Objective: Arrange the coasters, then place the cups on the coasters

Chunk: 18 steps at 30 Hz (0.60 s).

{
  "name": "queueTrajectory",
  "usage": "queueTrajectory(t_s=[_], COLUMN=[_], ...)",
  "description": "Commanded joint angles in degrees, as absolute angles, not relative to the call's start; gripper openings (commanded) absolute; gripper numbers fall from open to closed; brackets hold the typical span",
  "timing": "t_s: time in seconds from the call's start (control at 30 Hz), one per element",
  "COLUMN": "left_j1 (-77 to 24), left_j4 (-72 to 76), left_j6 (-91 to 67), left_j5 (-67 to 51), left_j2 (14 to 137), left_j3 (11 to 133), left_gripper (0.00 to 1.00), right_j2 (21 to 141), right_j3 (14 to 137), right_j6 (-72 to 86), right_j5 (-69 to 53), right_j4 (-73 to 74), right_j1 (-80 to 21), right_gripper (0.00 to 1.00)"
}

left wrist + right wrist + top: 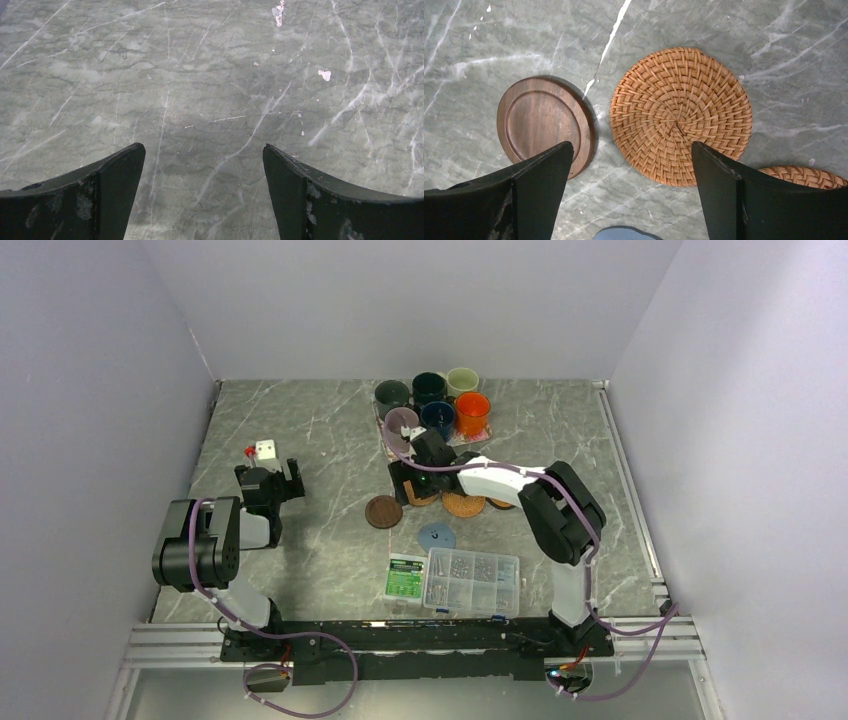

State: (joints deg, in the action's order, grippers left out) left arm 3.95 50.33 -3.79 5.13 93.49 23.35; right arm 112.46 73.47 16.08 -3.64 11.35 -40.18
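Use your right pincer (630, 146), wide open and empty: the woven tan coaster (680, 115) lies centre-frame, just beyond its jaws.

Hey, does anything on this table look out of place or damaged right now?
Nothing looks spilled or broken. A stray item stands out: a clear screw box near the front edge.

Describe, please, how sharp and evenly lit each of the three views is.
Top external: soft even light, no glare, cups small but distinct. Left wrist: marble table sharp, left gripper dark. Right wrist: woven coaster crisp, dark brown coaster throws a soft shadow.
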Motion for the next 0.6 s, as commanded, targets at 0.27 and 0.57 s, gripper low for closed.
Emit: queueTrajectory(t_s=[0.27, 0.57], left_j1=[4.04, 4.09], left_j4=[53.20, 53.18], left_j6=[-3.18, -3.16], left_j5=[4.27, 4.28], left_j2=[93.50, 93.46], left_j3=[23.25, 23.24], left_gripper=[0.94, 0.94], right_j2=[109.64, 107.64], right_j3=[68.28, 65.78], right_j6=[16.88, 18.21], right_j5=[-7.62, -7.17], right_j4=[14.10, 14.14], right_j1=[-41.18, -42.44], right_gripper=[0.93, 0.92])
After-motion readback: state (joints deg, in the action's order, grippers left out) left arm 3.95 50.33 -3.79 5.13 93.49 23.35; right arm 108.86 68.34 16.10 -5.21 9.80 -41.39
